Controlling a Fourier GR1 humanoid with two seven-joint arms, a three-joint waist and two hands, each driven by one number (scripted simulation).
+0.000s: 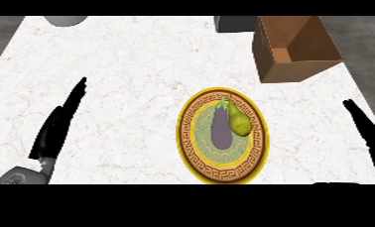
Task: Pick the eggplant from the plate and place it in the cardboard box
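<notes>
**Eggplant on the plate, both hands apart from it**

The eggplant [220, 129] lay on the plate [192, 147], near its middle, its purple body running lengthwise up and down the view and its green stem pointing toward the far side of the counter [147, 62]. A yellow-green pear [239, 122] lay just to the eggplant's right, touching it along its upper half. The plate had a yellow rim and a brown band with a key pattern, and it sat on the white marbled counter toward the near edge, slightly right of centre.

The box [296, 46] stood at the far right of the counter, open at the top, its brown inner walls showing. It was only a little apart from the plate. A dark grey block [234, 23] sat just left of the box at the far edge, and part of a grey round object [66, 20] showed at the far left corner.

The left hand [57, 127] rested at the left side of the view, its fingers straight and pointing away, holding nothing. The right hand [360, 124] showed at the right edge, its fingers also straight and empty. Neither hand touched the plate or the eggplant.
</notes>
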